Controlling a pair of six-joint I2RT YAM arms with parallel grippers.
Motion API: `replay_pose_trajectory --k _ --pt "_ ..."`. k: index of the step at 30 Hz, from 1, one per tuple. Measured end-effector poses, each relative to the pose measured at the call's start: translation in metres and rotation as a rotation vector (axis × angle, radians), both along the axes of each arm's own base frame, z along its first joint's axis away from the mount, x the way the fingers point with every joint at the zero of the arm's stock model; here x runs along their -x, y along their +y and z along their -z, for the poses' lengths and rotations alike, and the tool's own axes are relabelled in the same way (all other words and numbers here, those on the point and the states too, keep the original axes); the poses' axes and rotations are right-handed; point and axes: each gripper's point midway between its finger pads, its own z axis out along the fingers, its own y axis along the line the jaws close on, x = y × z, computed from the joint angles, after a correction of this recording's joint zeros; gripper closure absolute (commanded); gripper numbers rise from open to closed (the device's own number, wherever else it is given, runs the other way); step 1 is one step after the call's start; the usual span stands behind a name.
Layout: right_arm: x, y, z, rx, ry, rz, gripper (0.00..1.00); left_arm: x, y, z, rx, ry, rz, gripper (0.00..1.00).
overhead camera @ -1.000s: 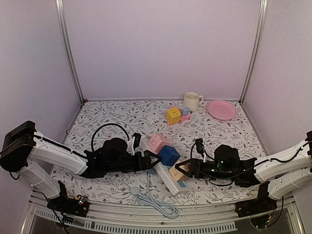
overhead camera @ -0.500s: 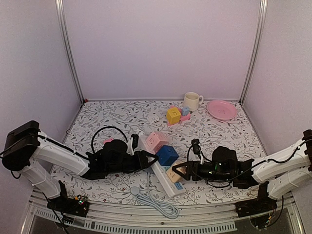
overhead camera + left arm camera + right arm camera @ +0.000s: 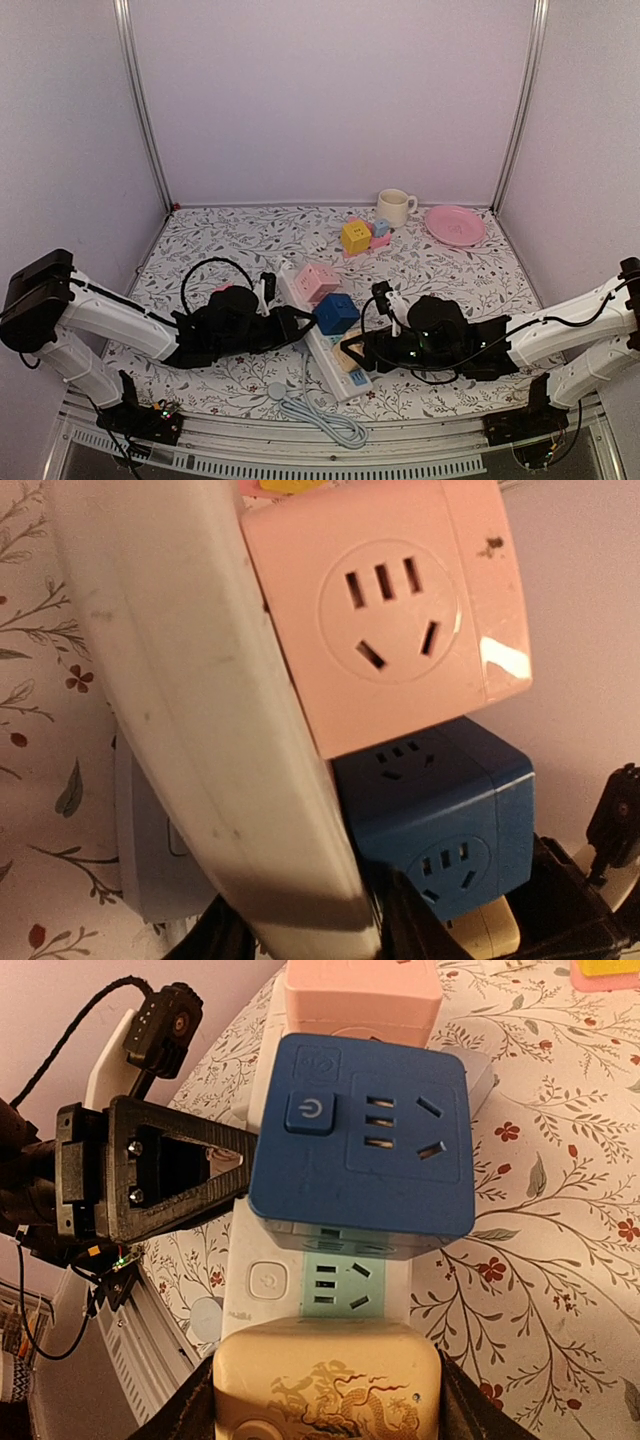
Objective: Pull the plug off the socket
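A white power strip (image 3: 318, 340) lies slantwise at the table's front centre. A pink cube (image 3: 316, 280), a blue cube (image 3: 337, 313) and a beige plug (image 3: 352, 352) sit on it. My left gripper (image 3: 300, 325) comes in from the left and is clamped across the strip (image 3: 200, 710), one dark finger on each side, just below the blue cube (image 3: 440, 820). My right gripper (image 3: 355, 352) comes in from the right and is shut on the beige plug (image 3: 325, 1380), which has a dragon print and stands seated on the strip (image 3: 270, 1280). One uncovered socket shows between the beige plug and the blue cube (image 3: 365, 1150).
The strip's grey cable (image 3: 320, 415) coils at the front edge. A black cable loop (image 3: 215, 268) rises over the left arm. At the back stand a white cup (image 3: 394, 207), a pink plate (image 3: 454, 225) and a yellow block with small toys (image 3: 356, 237). Walls enclose three sides.
My left gripper has closed from wide open onto the strip. The strip with its cubes has shifted left, and my right gripper has followed with the beige plug in it.
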Motion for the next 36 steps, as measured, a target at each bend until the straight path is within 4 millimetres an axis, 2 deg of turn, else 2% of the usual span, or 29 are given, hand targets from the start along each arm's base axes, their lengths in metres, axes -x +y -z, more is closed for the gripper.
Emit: replay_pose_trajectory --k 12,23,36 --pt "-0.002 0.002 -0.005 0.038 -0.045 0.008 0.97 -0.005 0.005 -0.013 -0.116 -0.062 -0.076 1.00" --pt "0.001 -0.009 -0.028 -0.007 -0.084 0.014 0.97 0.000 0.000 -0.033 -0.071 -0.089 -0.071 1.00" --pt "0.002 -0.010 -0.031 -0.008 -0.098 0.000 0.97 -0.002 -0.002 -0.038 -0.077 -0.092 -0.077 1.00"
